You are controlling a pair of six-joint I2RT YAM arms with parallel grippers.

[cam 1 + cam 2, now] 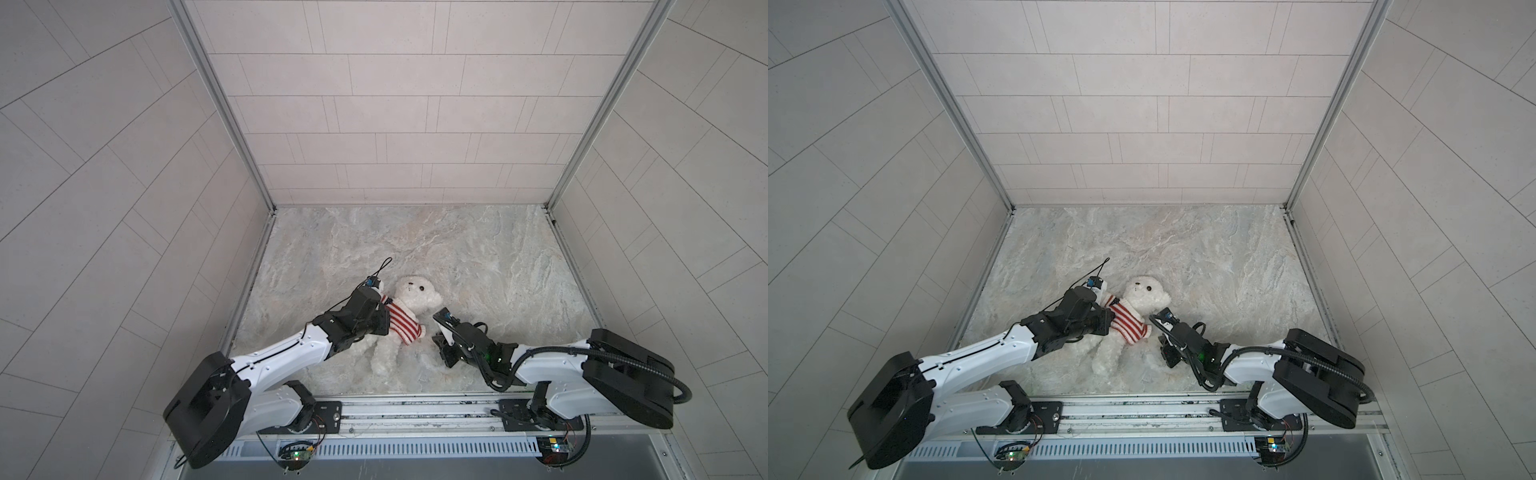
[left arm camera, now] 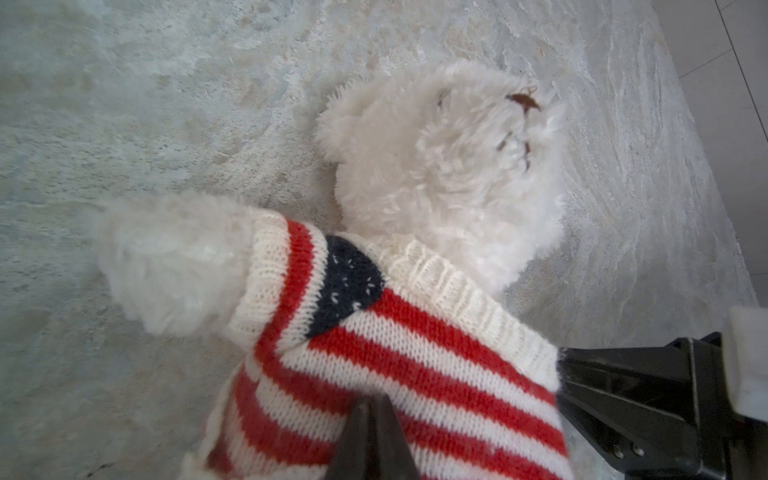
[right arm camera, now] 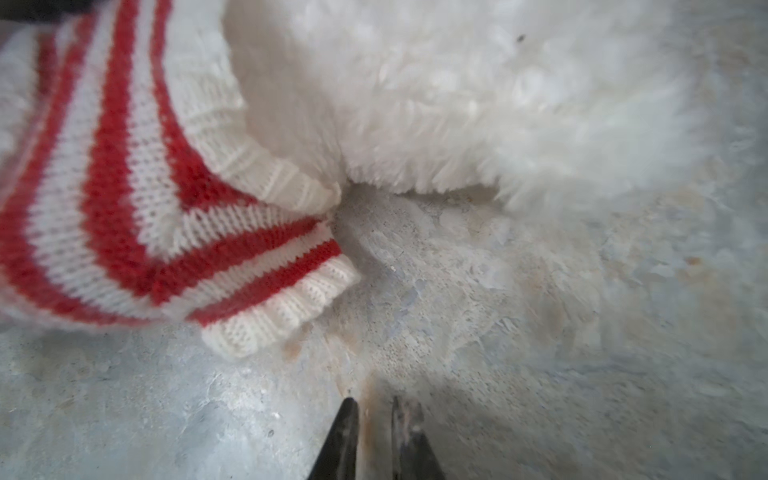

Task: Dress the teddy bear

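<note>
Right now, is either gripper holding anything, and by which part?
The left gripper pinches the sweater by its striped torso knit, near the sleeve. The right gripper holds nothing, jaws slightly apart.

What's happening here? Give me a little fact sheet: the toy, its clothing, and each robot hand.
Toy: teddy bear, lying face up on the table
Clothing: striped sweater over its body
Sleeves: one paw is through; the other sleeve lies flat, no paw showing
Left hand: closed, tips at the sweater
Right hand: slightly open, empty, over the table near the flat sleeve
</note>
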